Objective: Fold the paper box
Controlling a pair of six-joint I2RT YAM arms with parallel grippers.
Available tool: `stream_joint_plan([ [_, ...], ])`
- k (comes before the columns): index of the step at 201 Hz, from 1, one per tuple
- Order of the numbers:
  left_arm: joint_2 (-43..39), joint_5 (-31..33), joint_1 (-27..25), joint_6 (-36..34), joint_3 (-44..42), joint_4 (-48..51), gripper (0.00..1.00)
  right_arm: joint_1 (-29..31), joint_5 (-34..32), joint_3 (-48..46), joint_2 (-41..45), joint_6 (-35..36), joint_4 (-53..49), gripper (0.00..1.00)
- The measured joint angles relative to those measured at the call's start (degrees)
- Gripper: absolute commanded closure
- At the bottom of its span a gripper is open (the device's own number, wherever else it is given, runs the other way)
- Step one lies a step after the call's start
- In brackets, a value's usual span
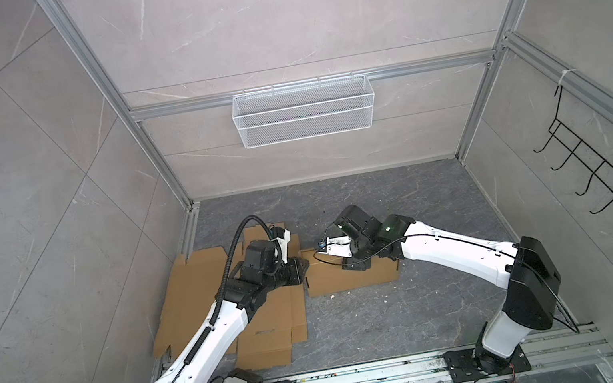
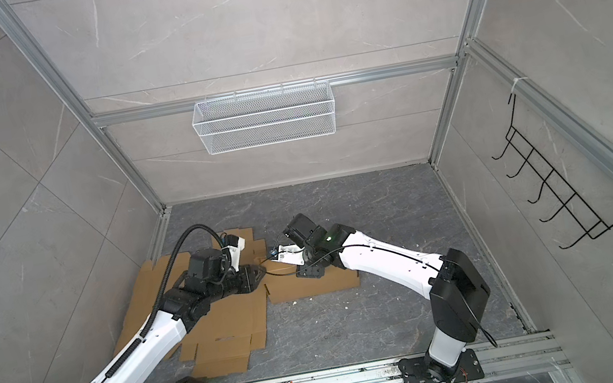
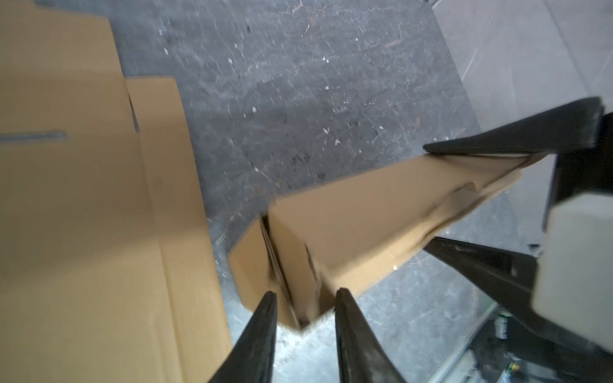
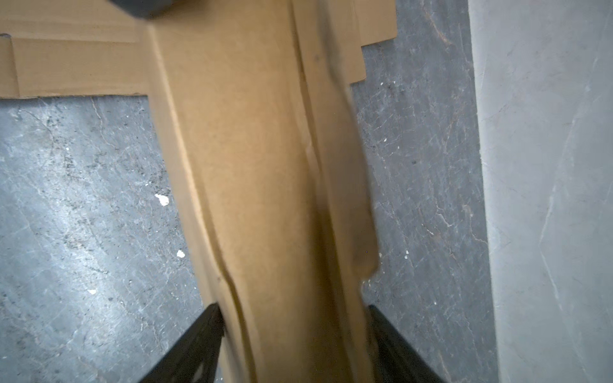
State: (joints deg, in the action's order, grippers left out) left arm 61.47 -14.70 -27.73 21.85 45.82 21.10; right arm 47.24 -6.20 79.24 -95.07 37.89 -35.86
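Note:
The brown paper box [image 1: 353, 277] lies folded into a long closed shape on the dark floor, mid-scene in both top views [image 2: 312, 284]. My left gripper [image 1: 303, 271] sits at its left end. In the left wrist view the left gripper [image 3: 305, 295] is open, and the box's near corner [image 3: 298, 315] sits loose between the tips. My right gripper [image 1: 355, 264] reaches onto the box from the right. In the right wrist view the right gripper [image 4: 293, 310] has both fingers [image 4: 212, 318] pressed against the sides of the box [image 4: 258, 165].
Flat cardboard sheets [image 1: 187, 296] are spread on the floor to the left, under the left arm. A white mesh basket [image 1: 304, 110] hangs on the back wall and a black wire hook rack [image 1: 611, 183] on the right wall. White crumbs dot the floor.

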Motion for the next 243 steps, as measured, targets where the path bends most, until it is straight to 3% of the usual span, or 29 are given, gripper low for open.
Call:
stream_joint_plan([
  [43,-4.13,-4.59,2.64,0.81,0.04,3.98,0.37,0.00,-0.81,-2.08,1.20,-0.76,2.75,0.44],
  [82,-5.33,-12.68,13.60,7.34,1.29,3.39,0.31,0.72,-2.40,-4.85,2.93,-1.20,5.75,0.47],
  [116,0.52,-20.76,19.93,15.19,4.22,-2.51,0.31,1.88,-4.26,-7.56,4.46,-1.62,8.37,0.47],
  [150,9.18,-26.60,20.61,19.52,5.07,-7.10,0.29,2.40,-5.64,-8.28,4.66,-2.40,9.64,0.47],
  [202,15.30,-30.75,19.19,20.70,6.80,-10.14,0.29,2.91,-6.58,-8.44,4.68,-2.75,9.92,0.47],
  [243,20.59,-34.80,18.91,21.00,7.96,-13.22,0.40,3.17,-7.26,-8.55,4.68,-2.75,10.03,0.47],
])
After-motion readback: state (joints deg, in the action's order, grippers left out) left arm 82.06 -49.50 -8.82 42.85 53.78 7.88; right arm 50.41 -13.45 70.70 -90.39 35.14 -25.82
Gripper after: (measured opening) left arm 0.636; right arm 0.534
